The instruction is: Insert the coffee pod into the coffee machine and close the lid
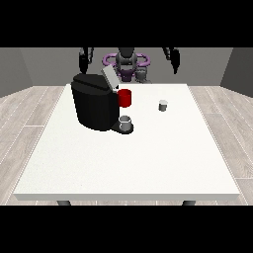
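Observation:
A black coffee machine [94, 105] stands on the left half of the white table [128, 158], its grey lid [109, 78] tilted up and open. A red part [125, 98] shows at its front, and a grey cup [126, 123] sits on its drip base. The small grey coffee pod [163, 105] stands alone on the table to the right of the machine. The hand at the view's left [85, 59] hangs raised behind the machine. The hand at the view's right [173, 58] is also raised, well behind the pod. Neither hand touches anything.
The robot's torso [127, 63] is behind the table's far edge. Wooden floor surrounds the table. Bare tabletop spreads in front of the machine and pod.

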`<state>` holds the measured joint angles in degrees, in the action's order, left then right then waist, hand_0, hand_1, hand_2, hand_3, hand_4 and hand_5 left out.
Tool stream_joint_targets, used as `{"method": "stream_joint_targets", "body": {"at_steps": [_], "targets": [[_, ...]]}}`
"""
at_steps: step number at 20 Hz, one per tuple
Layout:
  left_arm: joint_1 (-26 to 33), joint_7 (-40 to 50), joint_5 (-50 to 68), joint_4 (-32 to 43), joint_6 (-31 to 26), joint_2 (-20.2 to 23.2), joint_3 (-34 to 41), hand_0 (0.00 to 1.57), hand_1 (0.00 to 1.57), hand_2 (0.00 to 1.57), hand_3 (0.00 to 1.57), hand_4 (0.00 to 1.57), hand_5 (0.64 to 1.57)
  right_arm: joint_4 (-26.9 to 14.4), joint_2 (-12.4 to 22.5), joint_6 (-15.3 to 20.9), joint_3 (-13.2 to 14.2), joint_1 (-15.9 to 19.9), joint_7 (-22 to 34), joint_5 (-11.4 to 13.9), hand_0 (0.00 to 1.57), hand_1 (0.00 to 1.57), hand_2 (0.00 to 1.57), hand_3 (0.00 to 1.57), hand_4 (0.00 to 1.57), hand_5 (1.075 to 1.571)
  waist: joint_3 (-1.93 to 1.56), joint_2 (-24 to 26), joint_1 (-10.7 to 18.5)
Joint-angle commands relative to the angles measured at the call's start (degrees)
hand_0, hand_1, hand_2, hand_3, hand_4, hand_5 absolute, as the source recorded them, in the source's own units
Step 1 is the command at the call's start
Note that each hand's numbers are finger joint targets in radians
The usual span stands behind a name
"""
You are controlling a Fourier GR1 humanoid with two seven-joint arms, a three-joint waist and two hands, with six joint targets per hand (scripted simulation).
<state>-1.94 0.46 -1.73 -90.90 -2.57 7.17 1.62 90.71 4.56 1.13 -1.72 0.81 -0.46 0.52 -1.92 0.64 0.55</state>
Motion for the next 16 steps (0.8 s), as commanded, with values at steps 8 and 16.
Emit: {"method": "stream_joint_targets", "body": {"at_steps": [8,16], "targets": [[0.10,-10.68,-5.68,0.89,-8.51,9.42,-1.81,0.00,0.00,0.00,0.00,0.00,1.571,-3.84,-0.11,7.96,2.82,0.17,-4.25,6.69,0.00,0.00,0.00,0.00,0.00,1.571,1.95,-2.54,-1.21],[-7.12,-7.07,-11.09,9.14,-10.43,15.57,1.00,0.00,0.00,0.00,0.00,0.00,1.571,-3.20,-1.94,9.42,-0.74,1.63,-3.84,9.97,0.00,0.00,0.00,0.00,0.00,1.571,1.93,-4.94,-5.56]]}}
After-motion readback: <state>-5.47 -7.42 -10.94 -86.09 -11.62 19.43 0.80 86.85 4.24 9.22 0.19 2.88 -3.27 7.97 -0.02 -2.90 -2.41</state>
